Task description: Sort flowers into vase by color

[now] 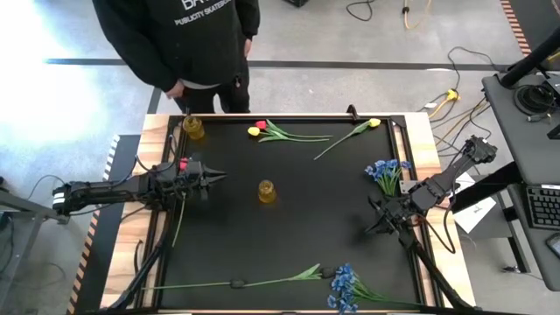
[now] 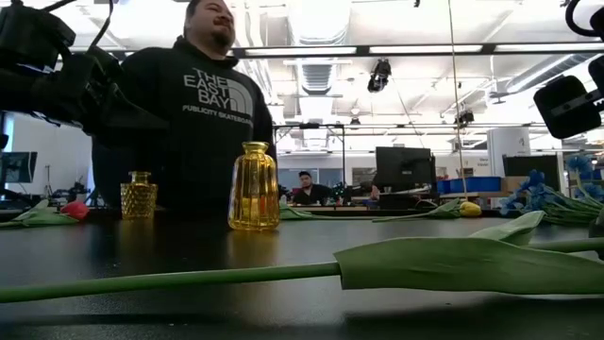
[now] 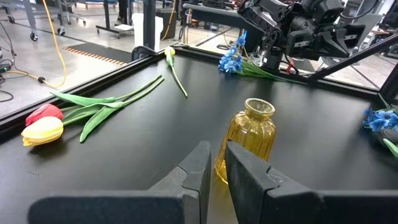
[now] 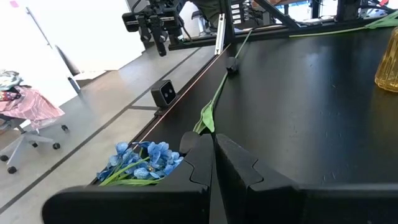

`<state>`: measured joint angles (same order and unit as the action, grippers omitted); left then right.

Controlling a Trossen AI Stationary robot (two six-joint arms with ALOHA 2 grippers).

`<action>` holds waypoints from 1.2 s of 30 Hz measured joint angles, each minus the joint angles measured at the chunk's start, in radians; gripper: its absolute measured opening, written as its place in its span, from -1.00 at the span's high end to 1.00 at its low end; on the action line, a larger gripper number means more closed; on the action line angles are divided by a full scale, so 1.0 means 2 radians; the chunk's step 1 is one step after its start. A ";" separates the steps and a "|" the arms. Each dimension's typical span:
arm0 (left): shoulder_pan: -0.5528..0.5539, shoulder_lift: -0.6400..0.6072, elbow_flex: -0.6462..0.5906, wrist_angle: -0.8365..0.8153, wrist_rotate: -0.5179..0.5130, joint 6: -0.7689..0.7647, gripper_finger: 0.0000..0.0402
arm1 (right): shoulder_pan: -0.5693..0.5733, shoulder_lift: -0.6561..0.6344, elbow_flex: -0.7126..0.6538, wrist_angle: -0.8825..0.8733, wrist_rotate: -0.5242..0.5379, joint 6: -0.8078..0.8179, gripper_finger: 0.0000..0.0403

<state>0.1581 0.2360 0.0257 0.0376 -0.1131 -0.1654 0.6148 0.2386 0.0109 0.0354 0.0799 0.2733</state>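
Two yellow glass vases stand upright on the black table: a taller one mid-table (image 1: 267, 191) (image 2: 254, 187) (image 3: 249, 140) and a small one at the far left (image 1: 192, 128) (image 2: 139, 195). A red and a yellow tulip (image 1: 255, 131) (image 3: 42, 123) lie at the far edge, with another yellow tulip (image 1: 374, 122) to their right. A further red tulip (image 1: 184, 164) lies under my left arm. My left gripper (image 1: 219, 178) (image 3: 217, 158) hovers left of the taller vase, fingers barely apart and empty. My right gripper (image 1: 376, 223) (image 4: 213, 149) is shut and empty, near a blue bunch (image 1: 385, 171).
A long green stem with a leaf (image 1: 236, 283) (image 2: 434, 264) lies along the near edge, and a second blue bunch (image 1: 343, 284) (image 4: 140, 162) lies at its right end. A person in a dark hoodie (image 1: 179, 39) stands at the far edge. Open black surface surrounds the taller vase.
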 joint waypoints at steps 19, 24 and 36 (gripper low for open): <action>0.000 0.000 0.000 0.000 0.000 0.000 0.82 | -0.001 0.096 0.050 -0.010 0.264 0.132 0.94; 0.000 0.000 0.000 0.000 0.000 0.000 0.82 | -0.011 0.180 0.112 -0.088 0.322 0.323 0.94; 0.000 0.000 0.000 0.000 0.000 0.000 0.82 | -0.088 0.355 0.293 -0.246 0.286 0.502 0.94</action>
<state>0.1581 0.2361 0.0256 0.0376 -0.1131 -0.1656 0.4389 0.9483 0.5960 -0.4567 0.6519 1.2770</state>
